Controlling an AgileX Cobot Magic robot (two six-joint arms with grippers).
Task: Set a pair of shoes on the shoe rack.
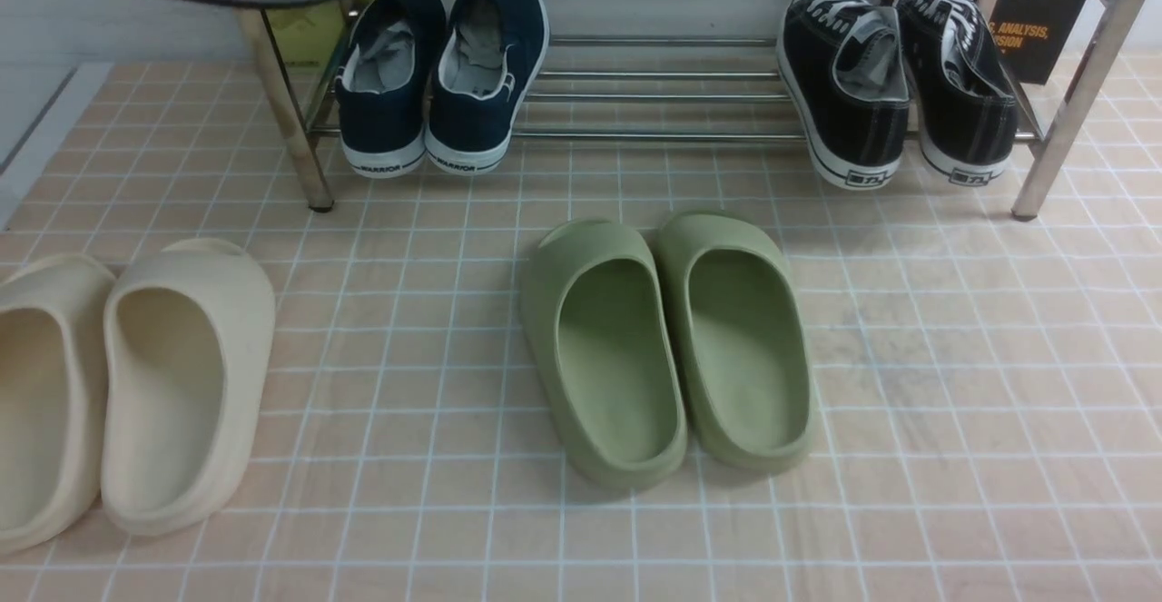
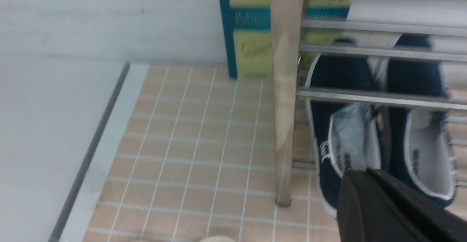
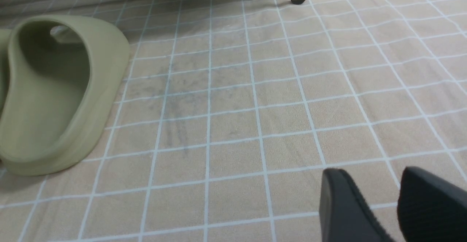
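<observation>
Both navy shoes (image 1: 440, 84) sit on the shoe rack (image 1: 672, 134), just beyond the left fingers (image 2: 368, 183), pressed together, empty. Right fingers (image 3: 379, 198), spread, hold nothing. Placing looks finished; next, withdraw.

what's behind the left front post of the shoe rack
A yellow and teal box stands behind the post against the white wall; the post covers part of it. Beside the post, the navy shoes sit on the shoe rack.
</observation>
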